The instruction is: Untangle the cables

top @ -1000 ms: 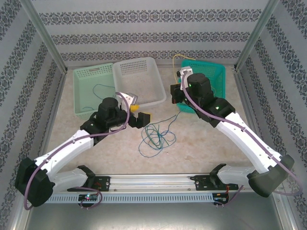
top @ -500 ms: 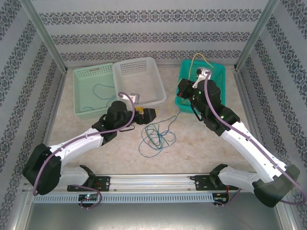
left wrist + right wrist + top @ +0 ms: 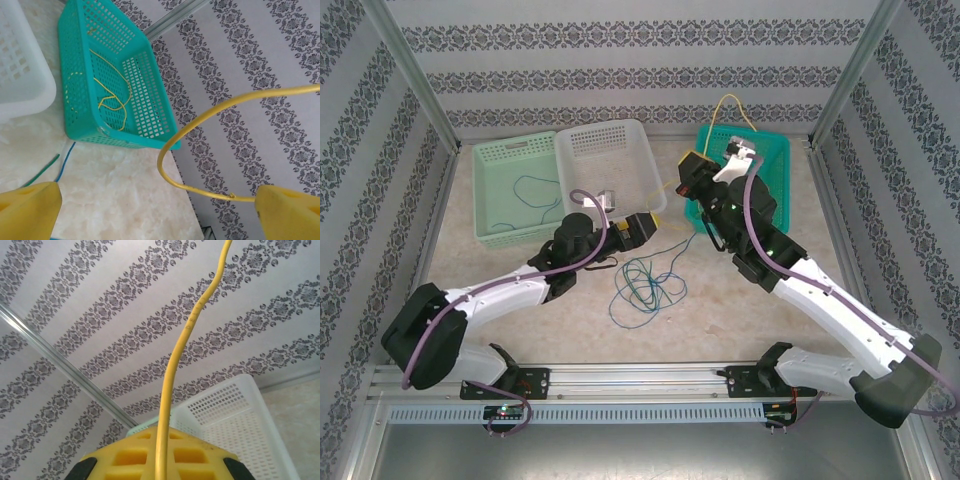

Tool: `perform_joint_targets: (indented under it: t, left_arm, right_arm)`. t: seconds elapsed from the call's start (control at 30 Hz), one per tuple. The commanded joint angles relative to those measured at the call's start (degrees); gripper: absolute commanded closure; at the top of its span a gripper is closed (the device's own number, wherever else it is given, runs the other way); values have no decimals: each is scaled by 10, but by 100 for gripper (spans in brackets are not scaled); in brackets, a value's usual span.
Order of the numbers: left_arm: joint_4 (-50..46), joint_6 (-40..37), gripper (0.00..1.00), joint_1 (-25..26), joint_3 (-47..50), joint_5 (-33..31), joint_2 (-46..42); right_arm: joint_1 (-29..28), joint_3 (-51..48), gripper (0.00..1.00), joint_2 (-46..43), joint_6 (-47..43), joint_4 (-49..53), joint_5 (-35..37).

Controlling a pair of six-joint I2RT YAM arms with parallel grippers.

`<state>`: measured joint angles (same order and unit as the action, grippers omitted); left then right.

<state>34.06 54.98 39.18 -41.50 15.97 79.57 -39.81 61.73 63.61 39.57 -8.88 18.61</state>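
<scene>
**Yellow cable pinched high over the teal basket**

The thin yellow cable (image 3: 172, 370) crosses the yellow pad of the right gripper (image 3: 692, 178), whose jaws are closed tight on it. Above the grip the free length arcs up and over. Below and behind this gripper sits the teal perforated plastic basket (image 3: 142, 85), with loops of yellow strand lying on its floor. The lift looks meant to carry the yellow cable clear of the others and hand it to the left gripper.

The blue and green cables (image 3: 645, 285) lie in loose, overlapping loops on the pale stone-patterned table (image 3: 720, 320), down and to the left of the right gripper. The left gripper (image 3: 638, 226) hangs just beyond them, jaws spread wide and holding nothing. It is probably placed there to take the same yellow cable. The white plastic basket (image 3: 610, 128) sits just behind it. The pale green plastic basket (image 3: 510, 150), further to its left, holds one thin blue strand (image 3: 525, 188).
</scene>
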Motion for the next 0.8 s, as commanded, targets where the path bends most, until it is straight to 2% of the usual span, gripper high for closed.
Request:
perform_joint_targets:
  t: [0.0, 0.17, 0.27, 0.37, 0.47, 0.53, 0.63, 0.77]
  left_arm:
    - [61, 28, 3, 13, -28, -7, 15]
    - [88, 30, 8, 14, -32, -26, 32]
    - [85, 19, 19, 14, -37, -33, 32]
    - [68, 8, 39, 14, -49, -29, 36]
    - [49, 0, 68, 14, -55, -30, 39]
    - [10, -19, 84, 13, -63, -36, 34]
    - [-96, -75, 100, 13, -86, -46, 15]
    - [-268, -187, 100, 13, -134, -75, 0]
  right_arm:
    - [-11, -8, 100, 9, 15, -71, 31]
    - [-18, -8, 100, 21, 38, -90, 27]
    - [-20, -11, 100, 18, 43, -94, 27]
    - [-20, -18, 100, 13, 50, -98, 27]
    - [-19, -18, 100, 6, 49, -97, 22]
    - [-19, -13, 100, -1, 37, -82, 24]
    - [-1, -6, 100, -14, 26, -42, 12]
    - [40, 18, 100, -19, 28, 36, -46]
